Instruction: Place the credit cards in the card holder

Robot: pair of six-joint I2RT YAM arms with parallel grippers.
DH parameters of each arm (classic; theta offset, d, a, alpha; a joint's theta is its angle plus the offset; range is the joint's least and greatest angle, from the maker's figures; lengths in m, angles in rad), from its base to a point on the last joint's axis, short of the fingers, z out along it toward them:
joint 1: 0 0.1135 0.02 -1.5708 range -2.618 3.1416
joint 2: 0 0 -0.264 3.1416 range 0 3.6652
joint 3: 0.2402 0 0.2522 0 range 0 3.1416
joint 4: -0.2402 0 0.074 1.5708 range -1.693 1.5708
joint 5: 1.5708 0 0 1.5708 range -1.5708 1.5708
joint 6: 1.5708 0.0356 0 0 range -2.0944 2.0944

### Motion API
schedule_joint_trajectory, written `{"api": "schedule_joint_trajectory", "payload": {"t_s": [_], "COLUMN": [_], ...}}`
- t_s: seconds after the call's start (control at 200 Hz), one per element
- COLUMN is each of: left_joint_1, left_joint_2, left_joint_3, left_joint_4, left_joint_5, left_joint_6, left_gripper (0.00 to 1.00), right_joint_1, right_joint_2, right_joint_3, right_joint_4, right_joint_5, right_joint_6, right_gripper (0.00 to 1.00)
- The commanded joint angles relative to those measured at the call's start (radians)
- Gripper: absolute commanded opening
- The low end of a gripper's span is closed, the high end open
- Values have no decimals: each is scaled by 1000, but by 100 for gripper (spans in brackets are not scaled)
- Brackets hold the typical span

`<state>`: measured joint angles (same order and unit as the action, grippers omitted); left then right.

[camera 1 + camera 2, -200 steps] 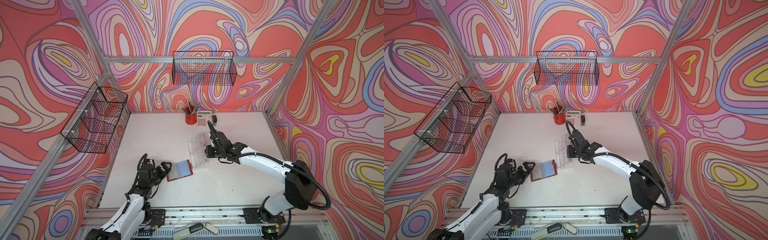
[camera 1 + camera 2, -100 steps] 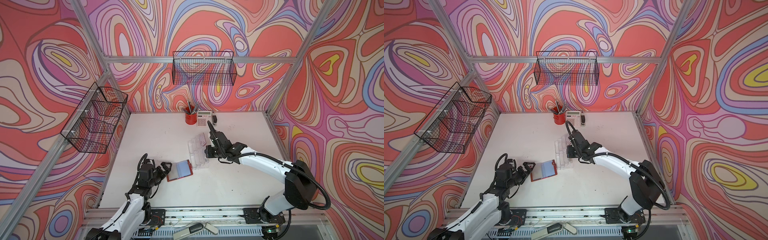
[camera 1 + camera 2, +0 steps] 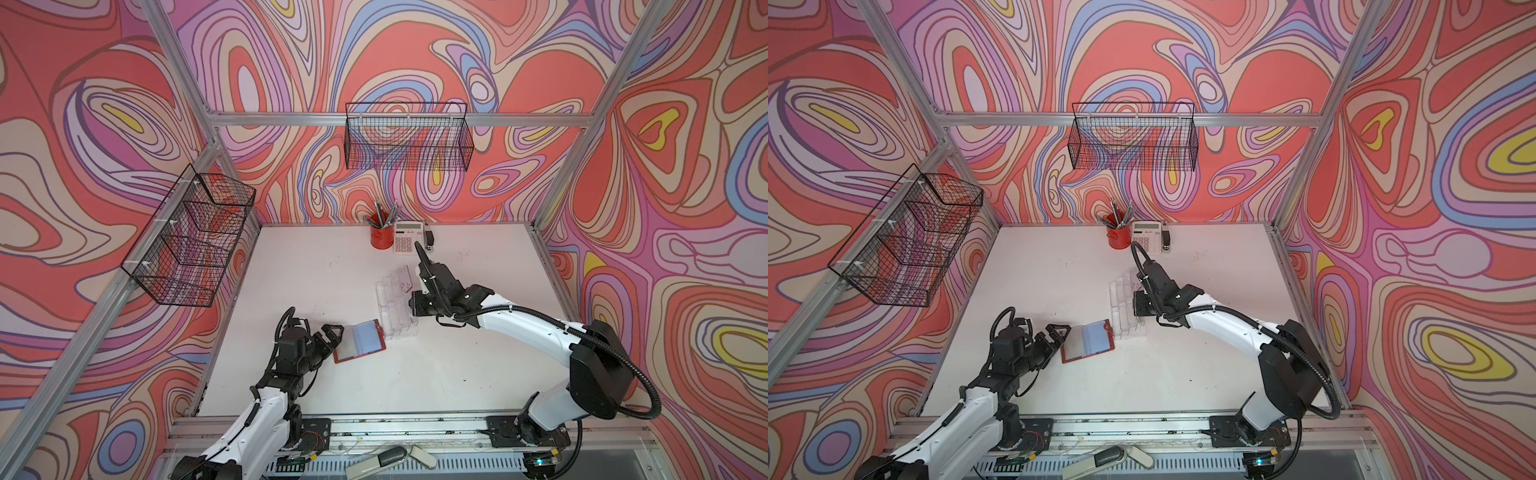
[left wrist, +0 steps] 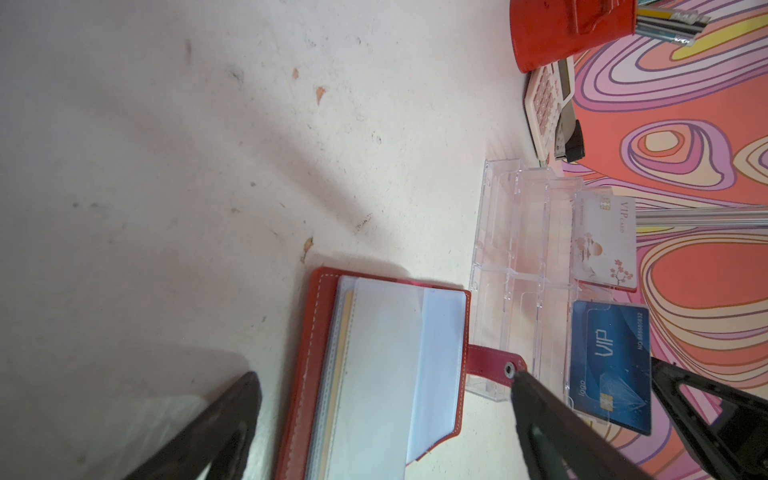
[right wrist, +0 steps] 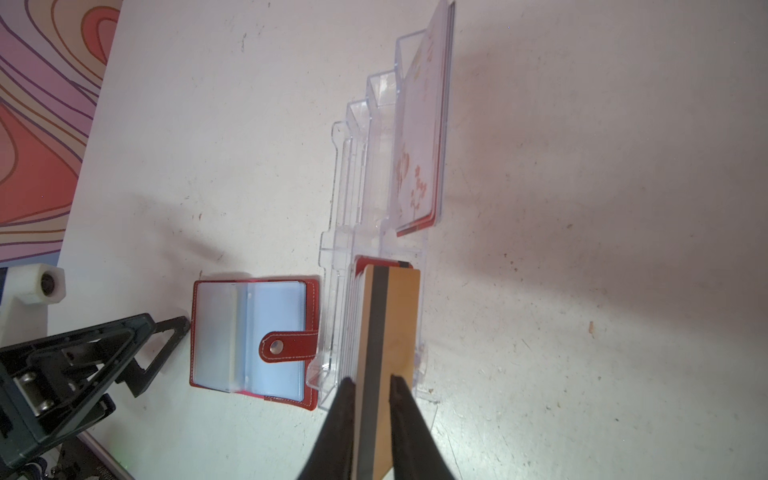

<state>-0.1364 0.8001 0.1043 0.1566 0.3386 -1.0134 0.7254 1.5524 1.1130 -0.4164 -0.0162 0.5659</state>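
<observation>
The card holder [image 3: 359,340] [image 3: 1087,341], a red wallet with clear sleeves, lies open on the white table. Just behind it stands a clear tiered stand [image 3: 395,305] [image 5: 357,166]. The stand's rear slots hold a white credit card [image 4: 604,245], a blue credit card [image 4: 609,361] and a stack of others [image 5: 353,316]. My right gripper [image 5: 372,378] [image 3: 411,309] is over the stand. It is shut on a yellow-gold credit card [image 5: 399,316], which stands upright at the back of that stack. My left gripper [image 4: 384,376] [image 3: 332,332] is open, low at the wallet's [image 4: 390,374] left edge, holding nothing.
A red pen cup [image 3: 381,237], a calculator [image 3: 408,237] and a small black object [image 3: 429,239] sit at the table's back edge. Wire baskets hang on the back wall [image 3: 409,141] and the left wall [image 3: 191,241].
</observation>
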Motion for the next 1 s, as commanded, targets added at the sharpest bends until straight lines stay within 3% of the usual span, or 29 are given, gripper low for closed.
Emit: {"api": "schedule_joint_trajectory", "payload": {"t_s": [0.0,0.997], "left_joint_1": [3,3], "left_joint_2": [2,-1], "left_joint_3": [21,23], "left_joint_4": [-3,-11], "left_joint_5": [-12,-17], "left_joint_6": [13,18], "left_gripper": [96,96], "right_joint_1": [3,2], "right_joint_2": [-24,-23], "right_joint_3": [-4,-8], "right_joint_4": [7,-11], "right_joint_5": [-5,45], "right_joint_6": [-7,-6], "right_gripper": [18,13]}}
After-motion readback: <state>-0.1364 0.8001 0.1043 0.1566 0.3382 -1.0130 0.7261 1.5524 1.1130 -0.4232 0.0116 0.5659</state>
